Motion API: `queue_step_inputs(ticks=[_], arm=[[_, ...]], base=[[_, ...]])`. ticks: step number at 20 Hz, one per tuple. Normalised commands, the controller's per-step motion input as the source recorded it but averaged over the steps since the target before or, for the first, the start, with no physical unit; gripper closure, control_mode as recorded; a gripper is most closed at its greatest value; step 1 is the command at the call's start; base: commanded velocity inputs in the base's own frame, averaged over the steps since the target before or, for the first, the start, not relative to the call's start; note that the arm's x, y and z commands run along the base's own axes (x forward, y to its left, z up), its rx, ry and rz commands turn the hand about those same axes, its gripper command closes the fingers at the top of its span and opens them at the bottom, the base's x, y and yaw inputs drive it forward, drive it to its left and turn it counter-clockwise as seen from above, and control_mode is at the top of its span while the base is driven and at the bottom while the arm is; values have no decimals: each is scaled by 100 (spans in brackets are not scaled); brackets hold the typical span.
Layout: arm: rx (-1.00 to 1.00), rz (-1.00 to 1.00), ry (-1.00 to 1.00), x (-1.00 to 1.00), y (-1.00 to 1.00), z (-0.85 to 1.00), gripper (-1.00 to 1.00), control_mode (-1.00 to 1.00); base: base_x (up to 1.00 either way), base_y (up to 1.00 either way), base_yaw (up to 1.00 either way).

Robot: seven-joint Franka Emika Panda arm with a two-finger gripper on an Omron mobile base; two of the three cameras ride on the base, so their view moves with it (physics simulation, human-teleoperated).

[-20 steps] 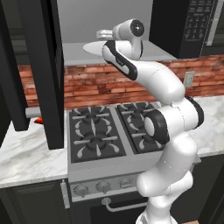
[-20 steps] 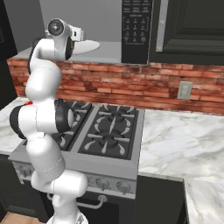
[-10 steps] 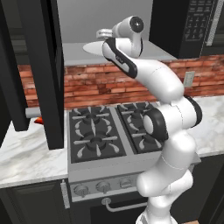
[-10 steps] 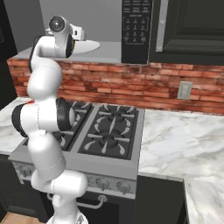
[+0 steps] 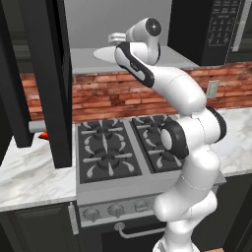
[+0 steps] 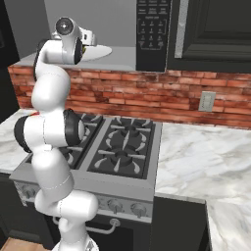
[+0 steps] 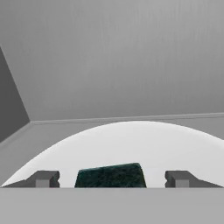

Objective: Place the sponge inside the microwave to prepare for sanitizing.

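Observation:
The microwave (image 5: 220,29) stands open above the stove, its black door (image 5: 48,83) swung out to the left and its button panel (image 6: 152,30) on the right. My gripper (image 7: 112,179) reaches into the grey cavity over the white round plate (image 7: 131,144). The sponge (image 7: 110,176), dark green side up, lies on the plate between my fingertips (image 7: 43,178), with a gap on each side. The jaws are open and nothing is held. From the base, the gripper (image 5: 115,38) (image 6: 91,39) hovers just above the plate (image 6: 102,51).
Below the microwave sit a black gas stove (image 5: 123,147), a brick backsplash (image 6: 147,93) and marble counters (image 6: 206,157). A red packet (image 5: 44,135) peeks out behind the door's lower edge. A wall outlet (image 6: 208,101) is at the right.
The jaws are open around the sponge, which rests on the plate. The arm has hardly shifted.

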Motion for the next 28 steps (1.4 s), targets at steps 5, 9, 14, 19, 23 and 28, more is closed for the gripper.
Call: queue_step_inputs(ticks=[5, 9, 14, 19, 23, 28], arm=[[0, 0, 0, 0, 0, -5, -100, -100], [0, 0, 0, -11, 0, 5, -100, -100], [0, 0, 0, -31, 0, 15, -100, -100], [0, 0, 0, -39, -3, 12, -100, -100], [0, 0, 0, -47, -3, 1, -100, -100], [0, 0, 2, -54, -14, 0, -100, -100]], base=[[0, 0, 0], [0, 0, 0], [0, 0, 0], [0, 0, 0], [0, 0, 0], [0, 0, 0]])
